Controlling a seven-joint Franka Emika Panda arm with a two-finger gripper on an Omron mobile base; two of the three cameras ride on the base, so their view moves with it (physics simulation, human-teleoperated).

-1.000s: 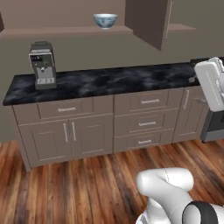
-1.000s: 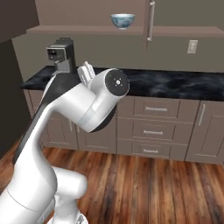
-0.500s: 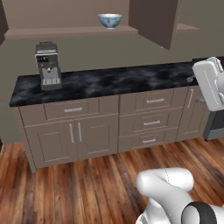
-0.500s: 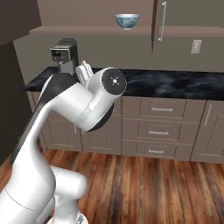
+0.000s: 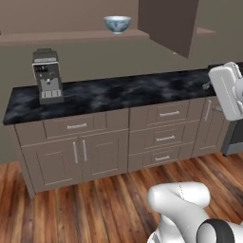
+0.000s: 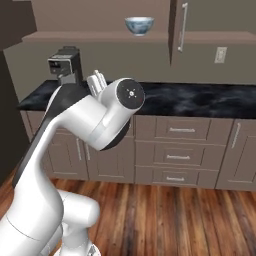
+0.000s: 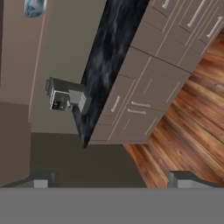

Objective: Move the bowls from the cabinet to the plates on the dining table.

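A white bowl with a blue pattern (image 5: 117, 23) stands on the brown shelf of the cabinet (image 5: 71, 36), left of its open door (image 5: 168, 23). From the right, the bowl (image 6: 139, 25) sits beside the door's long silver handle (image 6: 183, 26). It also shows small at the upper left of the hand view, as a bowl (image 7: 34, 7) far from my gripper (image 7: 111, 179). The gripper is open, its fingertips (image 7: 41, 179) wide apart with nothing between them. My white hand (image 5: 227, 91) hangs well below and to the right of the shelf. The plates and the dining table are out of view.
A coffee machine (image 5: 47, 76) stands at the left end of a black marble counter (image 5: 123, 92) over drawer units (image 5: 163, 135). A dark appliance (image 5: 235, 140) is at the far right. Wooden floor (image 5: 95, 204) lies between the base and the counter.
The whole picture has shifted a little sideways and down in both base views, so the base has moved. The arm keeps its pose and the gripper stays open.
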